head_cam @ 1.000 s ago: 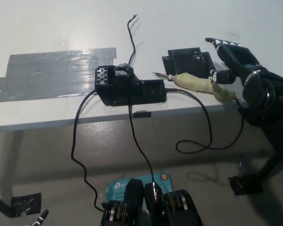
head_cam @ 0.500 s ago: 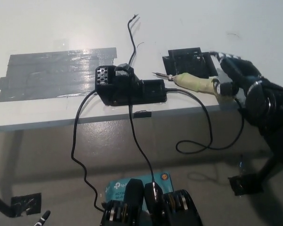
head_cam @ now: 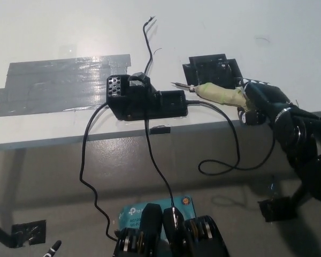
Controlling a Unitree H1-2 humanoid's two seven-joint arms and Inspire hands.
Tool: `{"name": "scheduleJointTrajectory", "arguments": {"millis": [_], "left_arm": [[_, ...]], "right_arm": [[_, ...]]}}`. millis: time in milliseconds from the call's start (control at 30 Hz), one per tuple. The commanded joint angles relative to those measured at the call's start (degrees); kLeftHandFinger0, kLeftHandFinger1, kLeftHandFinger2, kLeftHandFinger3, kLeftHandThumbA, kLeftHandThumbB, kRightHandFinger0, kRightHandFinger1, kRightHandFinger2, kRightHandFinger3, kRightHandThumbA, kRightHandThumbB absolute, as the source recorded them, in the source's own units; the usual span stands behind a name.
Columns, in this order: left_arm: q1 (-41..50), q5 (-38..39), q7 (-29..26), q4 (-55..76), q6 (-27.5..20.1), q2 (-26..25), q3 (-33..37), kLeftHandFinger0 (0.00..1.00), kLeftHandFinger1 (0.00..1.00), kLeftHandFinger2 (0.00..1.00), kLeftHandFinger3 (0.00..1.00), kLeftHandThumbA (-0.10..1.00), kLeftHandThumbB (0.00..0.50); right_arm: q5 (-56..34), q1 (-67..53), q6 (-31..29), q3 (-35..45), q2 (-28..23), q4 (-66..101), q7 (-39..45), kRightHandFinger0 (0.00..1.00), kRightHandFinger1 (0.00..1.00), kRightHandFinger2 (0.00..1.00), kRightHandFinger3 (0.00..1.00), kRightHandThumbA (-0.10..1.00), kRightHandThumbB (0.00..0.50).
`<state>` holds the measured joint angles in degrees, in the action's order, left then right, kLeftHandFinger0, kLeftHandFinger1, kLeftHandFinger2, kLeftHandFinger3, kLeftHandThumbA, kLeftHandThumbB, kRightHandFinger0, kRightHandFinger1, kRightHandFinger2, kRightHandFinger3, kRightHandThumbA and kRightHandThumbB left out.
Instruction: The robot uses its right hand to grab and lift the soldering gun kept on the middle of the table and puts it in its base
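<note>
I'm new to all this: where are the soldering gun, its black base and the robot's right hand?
soldering gun [head_cam: 220,95], head view, taped handle.
base [head_cam: 144,101], head view, black body.
right hand [head_cam: 263,101], head view, back of hand.

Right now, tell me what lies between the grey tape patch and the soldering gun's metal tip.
Head view: the black soldering base sits between tape patch and tip.

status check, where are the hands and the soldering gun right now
Right hand closing over soldering gun handle end, gun flat on table. Left hand barely in view, bottom left. Base just left of tip, path clear.
</note>
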<state>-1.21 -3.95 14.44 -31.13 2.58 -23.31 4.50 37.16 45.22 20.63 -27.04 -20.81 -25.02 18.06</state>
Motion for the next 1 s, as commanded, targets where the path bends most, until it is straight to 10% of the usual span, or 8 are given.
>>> {"name": "scheduleJointTrajectory", "arguments": {"millis": [0, 967], "left_arm": [[-0.36, -0.42, 0.53, 0.97, -1.11, -0.73, 0.13, 0.0, 0.03, 0.3, 0.3, 1.0, 0.5], [-2.67, 0.54, 1.53, -0.38, -3.12, 1.48, 0.81, 0.0, 0.0, 0.25, 0.34, 1.0, 0.5]], "right_arm": [[1.96, 2.09, -0.97, -0.31, -1.64, -0.8, -0.21, 1.0, 1.0, 1.0, 1.0, 0.4, 0.23], [3.98, 5.25, -0.93, -3.01, -0.87, -2.79, 2.08, 1.0, 1.0, 1.0, 1.0, 0.57, 0.258]]}}
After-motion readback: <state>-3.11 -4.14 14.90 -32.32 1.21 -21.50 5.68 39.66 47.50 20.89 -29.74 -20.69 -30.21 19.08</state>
